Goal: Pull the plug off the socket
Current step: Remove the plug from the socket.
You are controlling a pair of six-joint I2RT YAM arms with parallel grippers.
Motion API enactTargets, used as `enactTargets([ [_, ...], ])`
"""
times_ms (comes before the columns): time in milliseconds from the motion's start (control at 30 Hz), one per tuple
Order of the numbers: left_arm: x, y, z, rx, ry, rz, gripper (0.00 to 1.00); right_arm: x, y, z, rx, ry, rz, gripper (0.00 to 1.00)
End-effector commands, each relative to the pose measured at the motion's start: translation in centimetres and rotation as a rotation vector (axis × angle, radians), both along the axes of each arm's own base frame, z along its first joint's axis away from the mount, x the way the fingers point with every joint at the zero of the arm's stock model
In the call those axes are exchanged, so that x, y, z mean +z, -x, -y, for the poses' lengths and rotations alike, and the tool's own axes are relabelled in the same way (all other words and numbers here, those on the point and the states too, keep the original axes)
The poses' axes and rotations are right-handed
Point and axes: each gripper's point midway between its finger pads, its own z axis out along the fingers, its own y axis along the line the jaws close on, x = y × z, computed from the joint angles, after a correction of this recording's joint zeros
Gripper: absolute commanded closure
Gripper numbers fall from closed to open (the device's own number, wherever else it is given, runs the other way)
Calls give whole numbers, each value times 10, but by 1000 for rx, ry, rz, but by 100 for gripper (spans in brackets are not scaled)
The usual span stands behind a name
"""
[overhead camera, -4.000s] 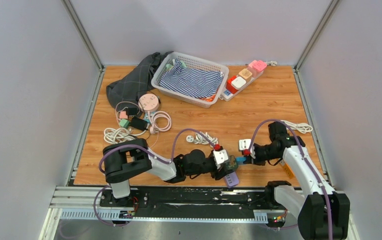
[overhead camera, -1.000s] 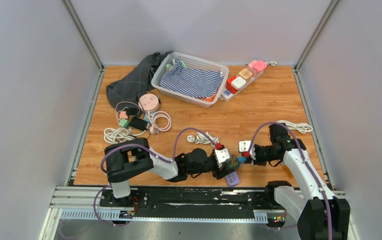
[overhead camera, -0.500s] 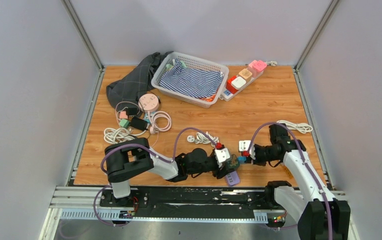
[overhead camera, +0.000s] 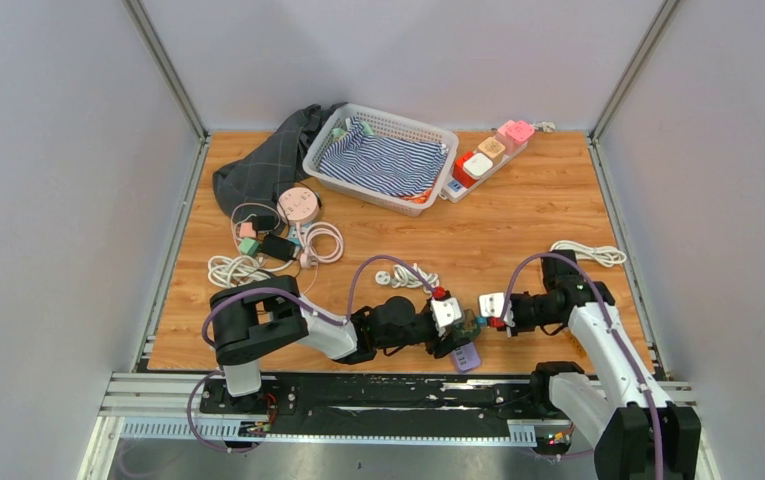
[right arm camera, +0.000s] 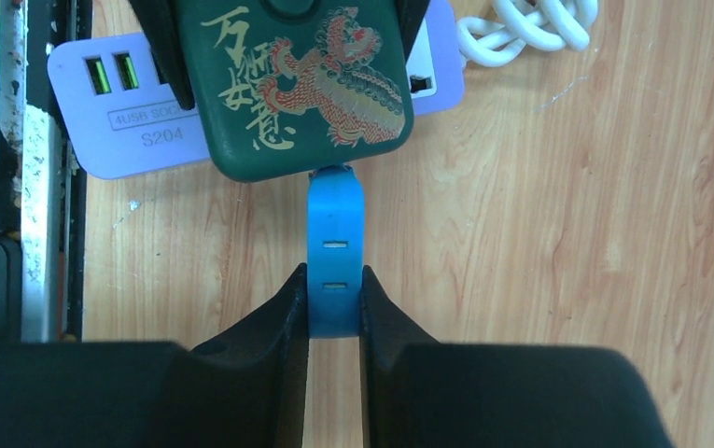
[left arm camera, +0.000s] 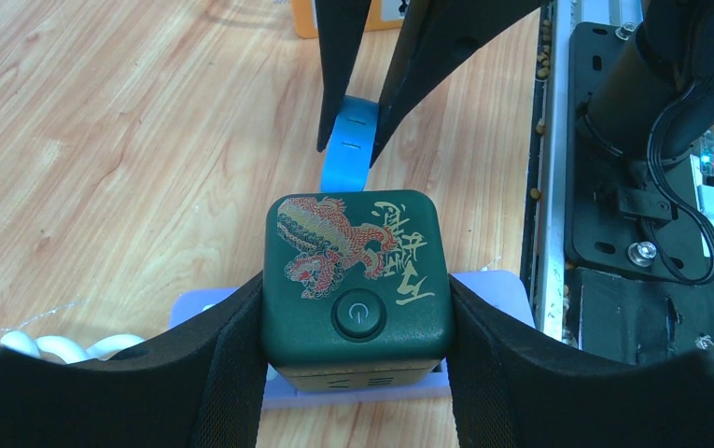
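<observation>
the wooden counter [overhead camera: 518, 215] is carrying the whole job at its near edge. a lavender usb strip [right arm camera: 129, 112] is lying flat there, with a white coiled cord [right arm camera: 521, 28] showing just beyond it. over the strip the left hand [left arm camera: 357, 317] is clamping a dark green cube socket [left arm camera: 357, 271] by 2 opposite side faces. this is the one with the dragon print and a round button. whether the cube is resting on the strip or plugged into it, i cannot tell. the right hand [right arm camera: 334, 299] is pinching the rear half of a small blue plug [right arm camera: 334, 219], whose front end is sitting in a side face of the cube, so the plug is not yet out.

the cube is looking like hard, smooth plastic — rigid, light and somewhat slippery — so bracing it by its flat sides is probably the right hold. the plug is looking thin and flat, perhaps slightly rubbery, and it is offering little to grip. the pinch is sitting well back, which is leaving room at the joint but is risking a slip. a straight pull along the plug's own axis is likely suiting it best, since twisting could be straining the hidden prongs.
</observation>
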Motion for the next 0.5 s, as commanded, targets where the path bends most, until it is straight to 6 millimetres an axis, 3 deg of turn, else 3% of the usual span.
enactTargets([
  [0, -29, 16, -4, -45, -85, -65, 100, 4, 4, -4, 76, -18, 67, 100],
  [100, -29, 15, -4, -44, -85, -65, 100, 7, -27, 8, -141, 2, 55, 100],
  [167, -29, 15, -4, -39, -84, -65, 100, 7, -37, 14, -197, 20, 44, 100],
  [300, -29, 13, -5, -25, -85, -64, 100, -1, -17, 10, -45, 41, 64, 100],
  [467, -29, 12, -6, -21, -87, -63, 100, 5, -26, 16, -95, 52, 96, 100],
])
